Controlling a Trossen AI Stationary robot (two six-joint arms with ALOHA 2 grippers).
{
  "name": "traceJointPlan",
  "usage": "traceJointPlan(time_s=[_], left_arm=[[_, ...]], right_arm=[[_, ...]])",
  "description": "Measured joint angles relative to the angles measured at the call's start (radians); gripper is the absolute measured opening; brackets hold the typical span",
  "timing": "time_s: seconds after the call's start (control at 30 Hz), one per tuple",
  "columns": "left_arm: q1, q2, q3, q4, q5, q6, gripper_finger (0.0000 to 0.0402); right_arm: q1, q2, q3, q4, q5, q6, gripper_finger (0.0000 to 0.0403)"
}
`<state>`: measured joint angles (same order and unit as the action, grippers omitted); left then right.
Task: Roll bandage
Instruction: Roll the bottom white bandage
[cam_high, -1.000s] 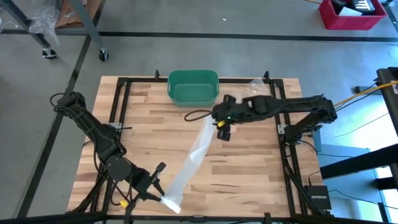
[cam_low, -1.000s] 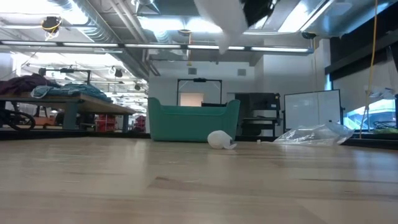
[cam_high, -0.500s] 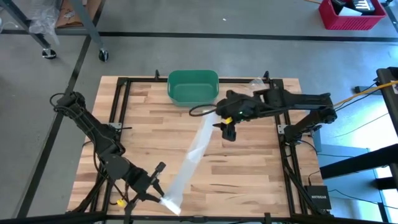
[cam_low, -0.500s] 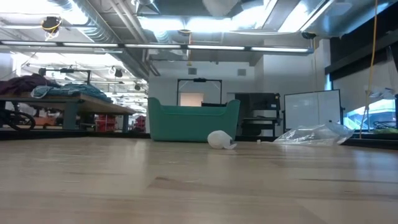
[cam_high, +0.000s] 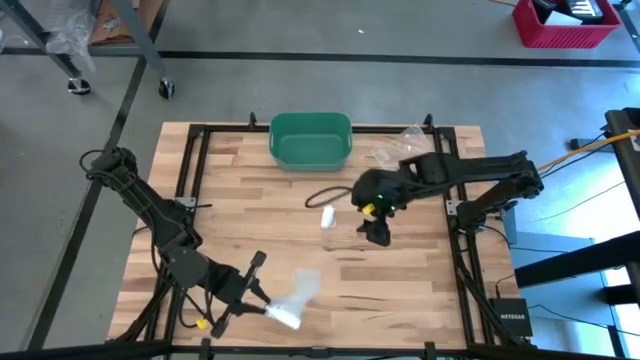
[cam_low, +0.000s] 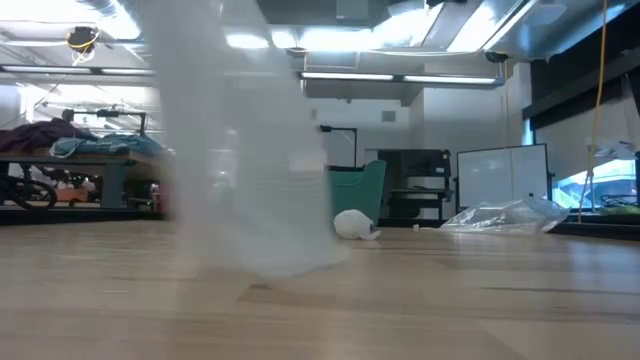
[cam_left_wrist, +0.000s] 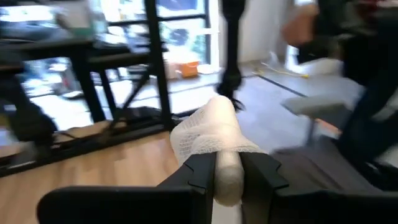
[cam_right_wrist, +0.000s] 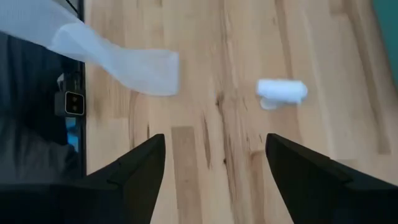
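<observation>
We've got the bandage near the front edge of the table, its rolled end pinched in the left gripper, jaws clamped on either side of it. The loose tail hangs in the air from that gripper, unsupported. Over in the middle, the right gripper hangs above the table with its fingers spread wide and nothing between them.

The worry, as we read it: with only one end held, that tail could fold or twist on itself, and any winding from here would come out lopsided. A tug from the left could also swing it past the front edge.

A second, small white roll lies on the boards just beside the right gripper, apart from it. At the back, the green bin looks empty from above. Clear plastic wrap lies to its right.
</observation>
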<state>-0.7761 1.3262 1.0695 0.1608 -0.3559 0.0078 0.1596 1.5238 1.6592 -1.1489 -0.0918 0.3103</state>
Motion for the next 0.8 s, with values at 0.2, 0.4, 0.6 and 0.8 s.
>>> traceJointPlan(time_s=[0.2,0.4,0.6,0.8], left_arm=[[-0.004,-0.001,0.080,0.078,-0.264,-0.013,0.0045],[0.017,-0.001,0.172,0.093,-0.473,0.213,0.0045],[0.051,0.000,0.184,0.091,-0.479,0.307,0.0045],[0.098,0.000,0.184,0.111,-0.474,0.282,0.0045]], right_arm=[[0.133,-0.054,0.000,0.045,0.109,-0.045,0.0280],[0.250,-0.114,-0.031,0.261,0.343,-0.120,0.0280],[0.322,-0.129,-0.280,0.756,0.445,-0.319,0.0280],[0.281,-0.097,-0.635,1.435,0.455,-0.362,0.0280]])
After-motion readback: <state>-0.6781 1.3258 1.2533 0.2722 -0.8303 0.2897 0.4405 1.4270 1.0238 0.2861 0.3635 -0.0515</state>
